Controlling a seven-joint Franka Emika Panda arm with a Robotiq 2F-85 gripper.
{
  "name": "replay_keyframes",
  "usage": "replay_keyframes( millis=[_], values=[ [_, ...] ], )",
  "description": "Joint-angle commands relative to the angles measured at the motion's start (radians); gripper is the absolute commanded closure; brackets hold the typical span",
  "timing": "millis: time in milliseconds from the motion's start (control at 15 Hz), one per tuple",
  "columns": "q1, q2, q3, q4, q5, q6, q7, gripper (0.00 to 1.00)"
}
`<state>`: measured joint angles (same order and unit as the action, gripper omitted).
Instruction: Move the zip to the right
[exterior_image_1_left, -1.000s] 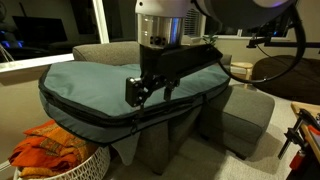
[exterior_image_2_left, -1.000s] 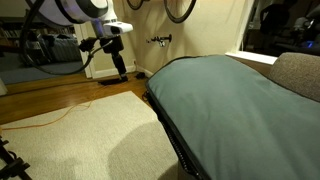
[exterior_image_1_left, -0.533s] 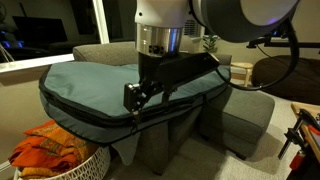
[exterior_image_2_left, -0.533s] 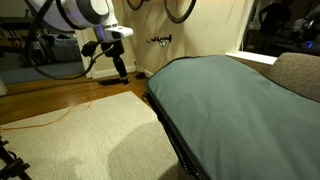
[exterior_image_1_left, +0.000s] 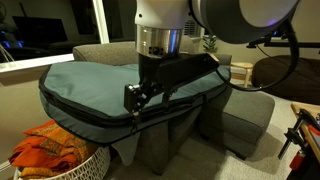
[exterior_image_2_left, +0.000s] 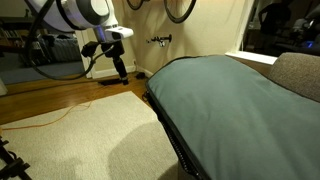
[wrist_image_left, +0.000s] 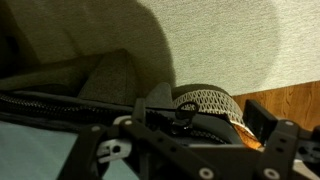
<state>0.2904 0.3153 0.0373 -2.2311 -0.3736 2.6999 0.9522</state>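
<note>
A grey-green bag (exterior_image_1_left: 90, 80) lies across a grey couch, with a dark zip line (exterior_image_1_left: 95, 115) running along its front edge. My gripper (exterior_image_1_left: 143, 97) hangs over that front edge, its fingers spread and down at the zip line. In the wrist view the zip teeth (wrist_image_left: 60, 100) run in from the left towards my gripper (wrist_image_left: 190, 135), and a small dark round piece (wrist_image_left: 183, 110) sits between the fingers. I cannot tell if it is the zip pull. The bag also fills the right of an exterior view (exterior_image_2_left: 230, 100).
A white woven basket with orange cloth (exterior_image_1_left: 55, 155) stands on the floor below the bag's front corner and also shows in the wrist view (wrist_image_left: 215, 103). A grey footstool (exterior_image_1_left: 245, 120) stands beside the couch. A pale rug (exterior_image_2_left: 80, 130) covers the wooden floor.
My gripper has shifted slightly left and down along the bag's front edge since a second ago. It has held still over the last half second.
</note>
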Motion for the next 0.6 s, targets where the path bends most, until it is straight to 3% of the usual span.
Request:
replay_keyframes(
  millis=[0,533],
  values=[
    [0.03,0.013,-0.021,0.0,0.005,0.019,0.011,0.0],
    [0.059,0.073,-0.056,0.03,-0.009,0.093,0.022,0.0]
  ],
)
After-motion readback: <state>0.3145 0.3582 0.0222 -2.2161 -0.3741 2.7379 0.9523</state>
